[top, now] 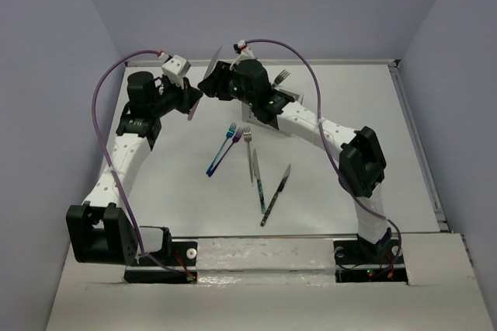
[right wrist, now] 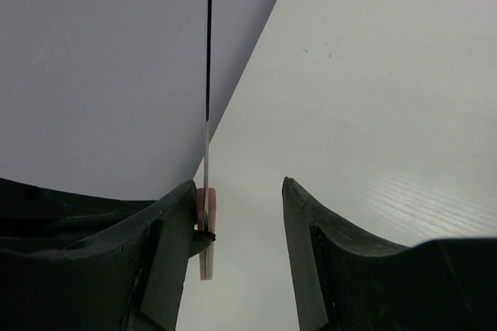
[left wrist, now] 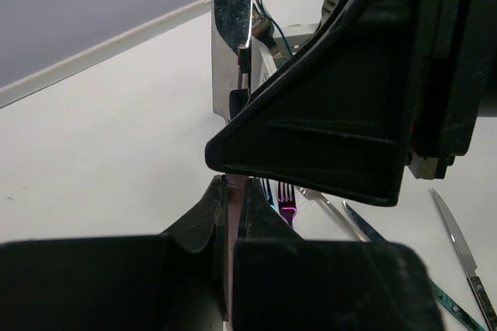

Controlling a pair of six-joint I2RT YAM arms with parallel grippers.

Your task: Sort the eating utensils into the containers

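The knife (left wrist: 231, 12) I'm watching has a mirror-bright polished metal blade and a duller pinkish satin handle. The left gripper (left wrist: 233, 199) and right gripper (right wrist: 241, 191) look like matt black moulded plastic. The table (right wrist: 373, 74) reads matt white, faintly grained. The blue fork (top: 220, 151) shows glossy iridescent metal

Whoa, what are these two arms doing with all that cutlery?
The left claw is shut on a pink-handled knife and holds it upright above the far side of the table. The right claw sits around the same knife with its jaws open and no grip on it yet, so this looks like a hand-over. Several forks and knives lie loose on the table.
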